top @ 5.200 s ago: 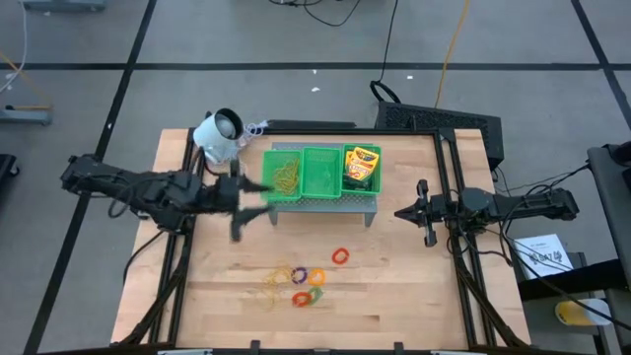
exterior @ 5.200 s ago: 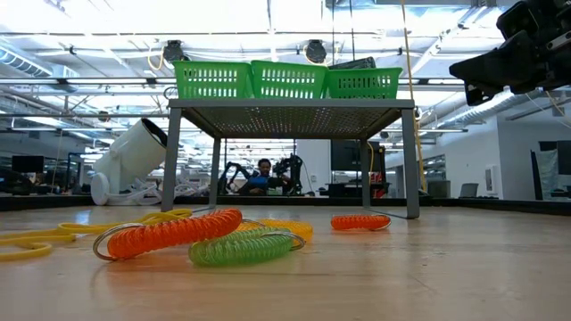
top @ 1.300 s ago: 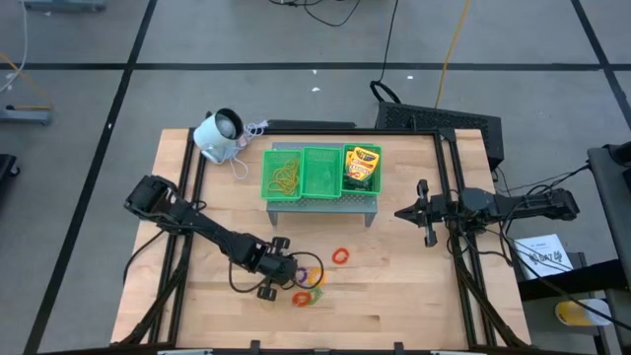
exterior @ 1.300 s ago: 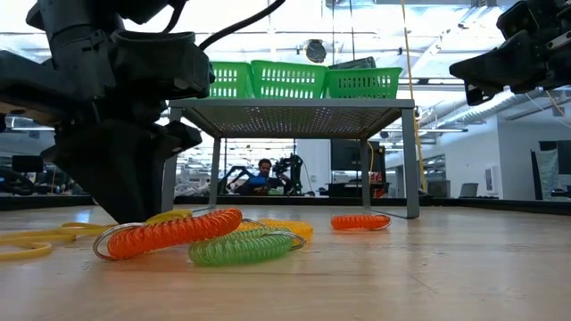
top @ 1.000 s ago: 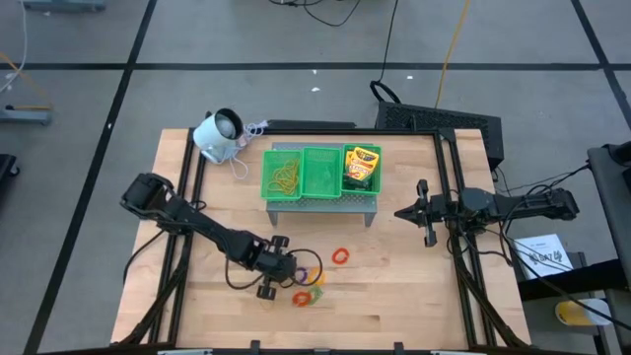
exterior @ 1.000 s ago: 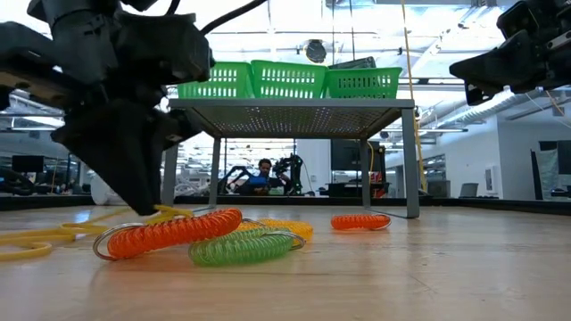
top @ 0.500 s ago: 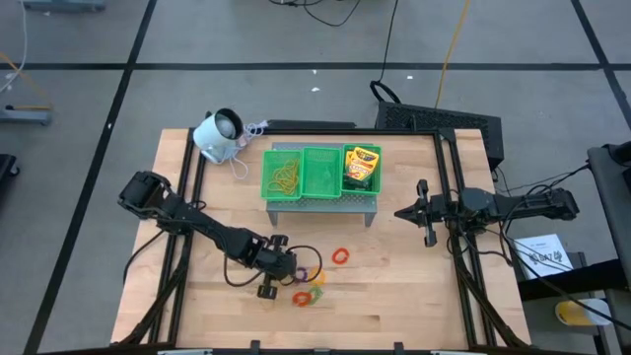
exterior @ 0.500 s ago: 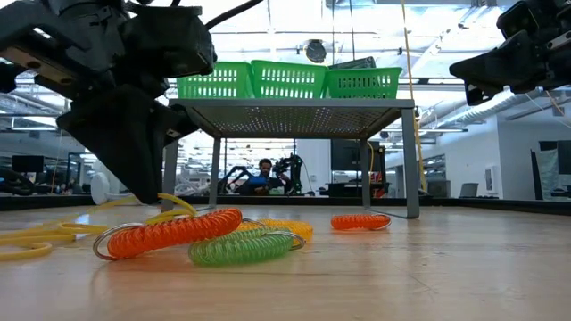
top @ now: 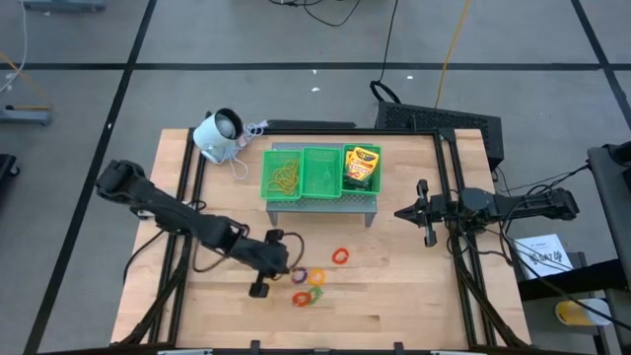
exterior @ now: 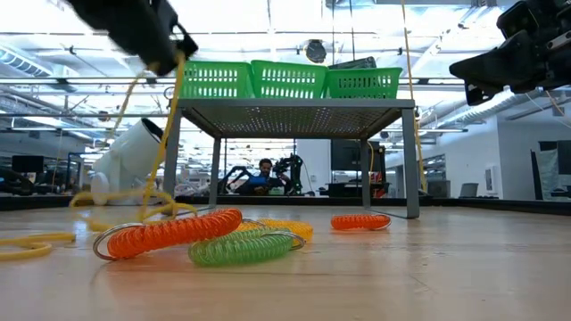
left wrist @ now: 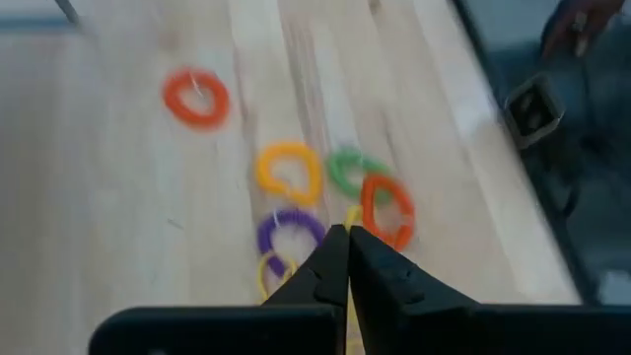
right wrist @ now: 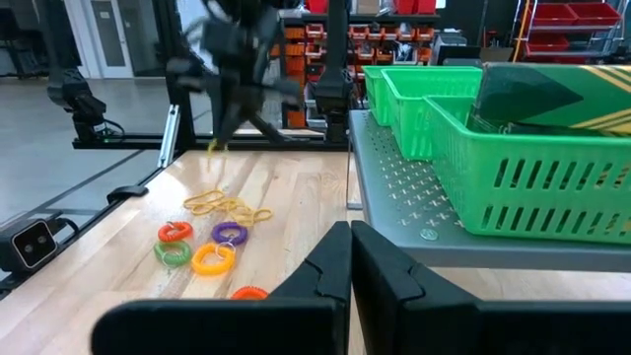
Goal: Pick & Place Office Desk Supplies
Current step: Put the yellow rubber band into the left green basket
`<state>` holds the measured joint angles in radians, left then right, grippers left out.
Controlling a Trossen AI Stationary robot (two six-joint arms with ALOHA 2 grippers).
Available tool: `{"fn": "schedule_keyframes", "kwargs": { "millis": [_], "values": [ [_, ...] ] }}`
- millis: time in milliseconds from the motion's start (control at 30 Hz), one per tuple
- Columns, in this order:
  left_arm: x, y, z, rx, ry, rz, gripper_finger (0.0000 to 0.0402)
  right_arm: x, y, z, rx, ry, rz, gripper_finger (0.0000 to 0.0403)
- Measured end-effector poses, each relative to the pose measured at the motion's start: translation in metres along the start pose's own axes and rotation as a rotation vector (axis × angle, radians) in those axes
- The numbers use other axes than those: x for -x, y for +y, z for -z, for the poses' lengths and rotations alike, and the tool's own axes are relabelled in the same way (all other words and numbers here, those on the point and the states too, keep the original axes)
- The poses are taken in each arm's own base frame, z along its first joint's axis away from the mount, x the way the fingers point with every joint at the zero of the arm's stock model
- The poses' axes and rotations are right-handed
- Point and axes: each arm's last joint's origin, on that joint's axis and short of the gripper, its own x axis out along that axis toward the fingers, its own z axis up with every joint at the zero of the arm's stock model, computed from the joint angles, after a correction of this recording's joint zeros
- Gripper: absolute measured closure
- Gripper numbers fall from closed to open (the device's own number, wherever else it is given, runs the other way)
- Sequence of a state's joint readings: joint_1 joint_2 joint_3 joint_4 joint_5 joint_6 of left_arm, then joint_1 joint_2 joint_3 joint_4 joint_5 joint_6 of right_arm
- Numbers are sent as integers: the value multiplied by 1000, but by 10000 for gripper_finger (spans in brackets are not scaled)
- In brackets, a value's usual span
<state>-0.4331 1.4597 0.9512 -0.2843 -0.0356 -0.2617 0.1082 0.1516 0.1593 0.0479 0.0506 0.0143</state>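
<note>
Yellowish rubber bands [exterior: 147, 192] hang in a strand from the left gripper [exterior: 169, 49], whose fingers are pinched closed on them above the wooden table [top: 394, 296]; the strand's lower end trails on the wood just beside the orange ring [exterior: 169, 233] and green ring [exterior: 243, 247]. From the left wrist, a purple ring [left wrist: 289, 233], a yellow ring [left wrist: 288, 170] and a separate red ring [left wrist: 195, 97] lie near them. Crayon boxes [top: 362, 168] sit in the right compartment of the green tray [top: 320, 173] on a metal stand [exterior: 290, 107]; more bands lie in its left compartment. Right gripper [top: 423, 212] waits right of the stand, fingers closed, holding nothing.
</note>
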Motion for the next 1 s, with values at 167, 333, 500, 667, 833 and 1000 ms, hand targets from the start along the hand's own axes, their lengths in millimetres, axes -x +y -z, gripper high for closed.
{"fn": "schedule_keyframes", "kwargs": {
  "millis": [167,333,500,667,833,1000],
  "values": [
    [28,-2,-9,18,-101,5,396,0,0,0,0,1,0,403],
    [50,-1,-14,75,-180,-7,398,0,0,0,0,0,0,403],
    [68,-3,-17,78,-249,-27,395,0,0,0,0,0,0,403],
    [85,-1,-19,89,-320,-76,395,0,0,0,0,0,0,403],
    [99,0,-20,98,-373,-91,398,0,0,0,0,0,0,403],
    [113,2,-26,126,-473,-121,393,0,0,0,0,0,0,403]
  ]
}}
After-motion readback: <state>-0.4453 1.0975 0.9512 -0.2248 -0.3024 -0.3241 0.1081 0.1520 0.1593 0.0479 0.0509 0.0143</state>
